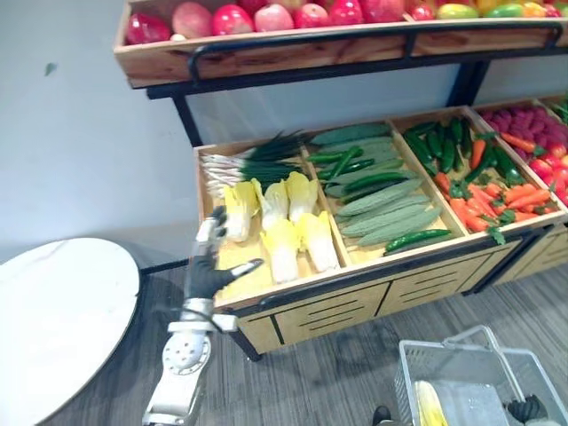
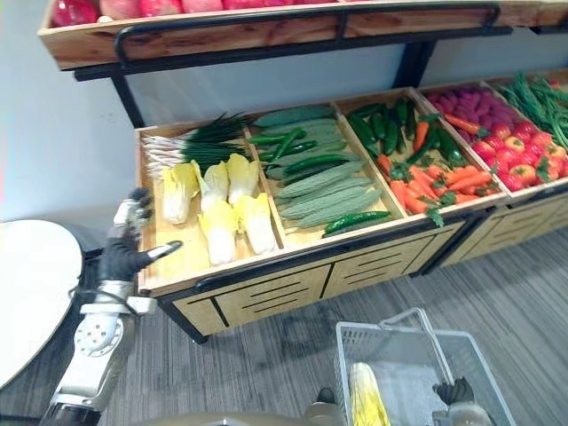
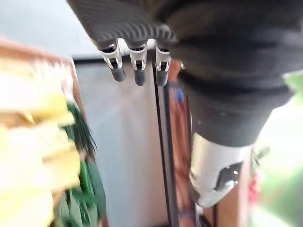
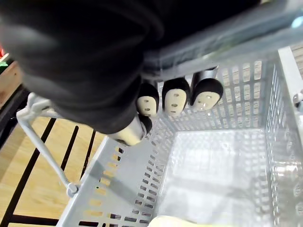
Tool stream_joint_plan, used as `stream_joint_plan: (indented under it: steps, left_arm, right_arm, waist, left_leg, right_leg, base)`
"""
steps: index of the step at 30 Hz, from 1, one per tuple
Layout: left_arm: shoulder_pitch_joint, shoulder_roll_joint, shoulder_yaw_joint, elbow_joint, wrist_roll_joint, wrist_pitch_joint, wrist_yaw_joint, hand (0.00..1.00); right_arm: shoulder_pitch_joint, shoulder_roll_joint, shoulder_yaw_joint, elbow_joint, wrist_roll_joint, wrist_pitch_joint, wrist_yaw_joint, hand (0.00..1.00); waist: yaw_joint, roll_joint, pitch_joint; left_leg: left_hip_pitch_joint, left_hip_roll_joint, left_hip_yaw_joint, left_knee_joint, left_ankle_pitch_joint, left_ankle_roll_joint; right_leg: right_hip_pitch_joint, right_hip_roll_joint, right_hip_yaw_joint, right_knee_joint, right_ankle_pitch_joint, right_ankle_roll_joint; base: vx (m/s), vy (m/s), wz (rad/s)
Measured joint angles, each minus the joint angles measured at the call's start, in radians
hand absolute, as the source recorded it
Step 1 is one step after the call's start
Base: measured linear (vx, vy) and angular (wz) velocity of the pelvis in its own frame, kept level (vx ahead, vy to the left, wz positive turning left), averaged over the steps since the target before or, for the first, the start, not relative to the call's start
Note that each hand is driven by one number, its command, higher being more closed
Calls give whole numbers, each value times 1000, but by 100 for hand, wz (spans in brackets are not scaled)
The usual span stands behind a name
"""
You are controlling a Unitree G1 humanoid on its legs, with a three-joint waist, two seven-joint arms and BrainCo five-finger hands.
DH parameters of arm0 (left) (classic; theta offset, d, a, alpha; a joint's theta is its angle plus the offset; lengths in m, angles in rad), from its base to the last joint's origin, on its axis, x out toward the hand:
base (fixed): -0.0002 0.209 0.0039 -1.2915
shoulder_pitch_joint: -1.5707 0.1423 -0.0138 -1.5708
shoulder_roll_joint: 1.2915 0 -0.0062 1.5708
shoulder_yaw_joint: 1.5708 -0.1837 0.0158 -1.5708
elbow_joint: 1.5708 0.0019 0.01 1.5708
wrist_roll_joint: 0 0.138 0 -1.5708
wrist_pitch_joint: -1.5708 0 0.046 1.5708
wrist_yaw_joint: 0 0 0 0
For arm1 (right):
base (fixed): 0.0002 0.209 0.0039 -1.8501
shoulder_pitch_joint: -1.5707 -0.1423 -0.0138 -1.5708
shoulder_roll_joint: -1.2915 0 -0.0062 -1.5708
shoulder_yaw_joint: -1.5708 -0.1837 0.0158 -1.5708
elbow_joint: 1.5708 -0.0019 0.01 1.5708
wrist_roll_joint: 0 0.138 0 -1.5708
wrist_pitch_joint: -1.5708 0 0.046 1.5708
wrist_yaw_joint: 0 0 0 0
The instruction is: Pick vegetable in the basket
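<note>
Pale yellow cabbages point(image 1: 286, 224) lie in the left bin of the wooden produce stand point(image 1: 355, 282). My left hand point(image 1: 210, 259) hovers at that bin's front left corner, open, fingers point(image 3: 138, 70) straight and thumb spread, holding nothing. One cabbage lies just right of its fingertips. Low on the right hangs a grey mesh basket point(image 2: 348, 368) with one yellow cabbage point(image 2: 365, 396) lying inside. My right hand point(image 2: 456, 392) is shut on the basket's handle point(image 4: 222, 45), with its fingers point(image 4: 173, 99) curled round the bar.
Green onions point(image 1: 253, 161) lie behind the cabbages. To the right are bins of cucumbers and ridged gourds point(image 1: 383, 202), then carrots and peppers point(image 1: 484, 182). An upper shelf of red fruit point(image 1: 266, 19) overhangs the stand. A white round table point(image 1: 55, 312) stands at the left.
</note>
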Motion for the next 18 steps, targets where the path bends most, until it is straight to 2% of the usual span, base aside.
stream_joint_plan:
  steps: [2, 3, 7, 12, 15, 16, 18]
  left_arm:
    - [16, -21, 78, 94, 24, -4, 100, 0]
    - [23, -28, 97, 120, 35, -4, 119, 0]
    - [64, -63, 173, 320, 129, -6, 283, 0]
    - [73, -140, 277, 624, 100, 12, 395, 0]
    - [75, -157, 316, 715, 28, 36, 429, 0]
    - [75, -158, 346, 775, 0, 54, 432, 0]
    - [73, -164, 405, 868, -55, 59, 430, 0]
  right_arm:
    - [1, 29, -17, 3, 0, 15, -8, 100]
    - [3, 36, -18, 3, 1, 18, -10, 100]
    - [17, 72, -30, 23, 41, 31, -37, 100]
    - [27, 119, -59, 23, 60, 40, -59, 100]
    - [30, 144, -59, 23, 60, 40, -65, 100]
    - [31, 152, -59, 25, 60, 40, -68, 100]
    - [33, 162, -59, 30, 60, 40, -75, 100]
  waist:
    - [8, -4, 0]
    - [8, -8, -1]
    - [19, -12, -9]
    - [26, -16, -13]
    - [28, -23, -16]
    - [28, -28, -22]
    - [27, -33, -26]
  left_leg:
    - [2, -3, -9, 2, 1, 2]
    - [2, -4, -15, 2, 1, 2]
    - [4, -4, -30, 2, 2, 3]
    - [11, -3, -45, 2, 2, 3]
    - [22, -1, -46, 0, 1, 2]
    - [23, 0, -46, -1, 1, 1]
    - [27, 0, -43, -6, 1, 1]
  right_leg:
    - [9, -4, -7, 0, -8, -8]
    - [12, -5, -10, 0, -10, -6]
    - [24, -7, -23, -4, -15, -5]
    - [48, -6, -38, -20, -16, -3]
    - [64, -2, -41, -31, -15, -3]
    - [66, -1, -42, -33, -15, -2]
    - [67, 0, -39, -36, -14, -2]
  base:
    - [-19, -7, 13]
    - [-9, -5, 15]
    - [-3, -10, 9]
    - [6, -12, 8]
    - [4, -4, 1]
    - [0, 0, 0]
    - [3, -3, -3]
